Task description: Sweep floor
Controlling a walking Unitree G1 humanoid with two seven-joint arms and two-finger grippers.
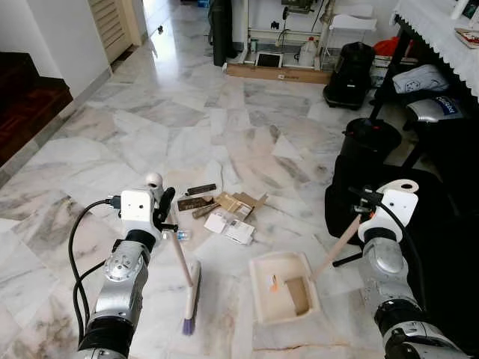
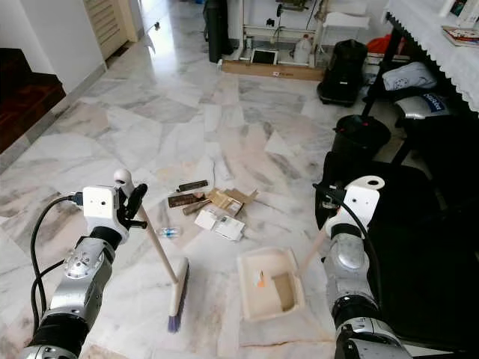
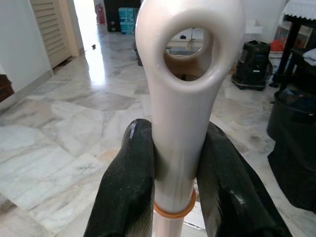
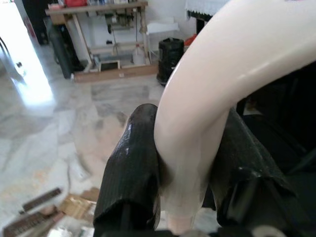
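On our left side, our left gripper (image 1: 166,203) is pinched tight around the top of one cream broom (image 1: 182,263). The broom leans down to the marble floor (image 1: 150,127), and its purple bristles touch the floor just left of the dustpan.

In the middle, near the broom, lies a little heap of trash (image 1: 221,211): we count about three dark brown strips, some tan cardboard bits and two white papers.

To the right sits one cream dustpan (image 1: 284,286) with one small orange bit (image 1: 274,283) inside. Our right gripper (image 1: 365,200) is squeezed around the dustpan's long handle (image 1: 337,247).
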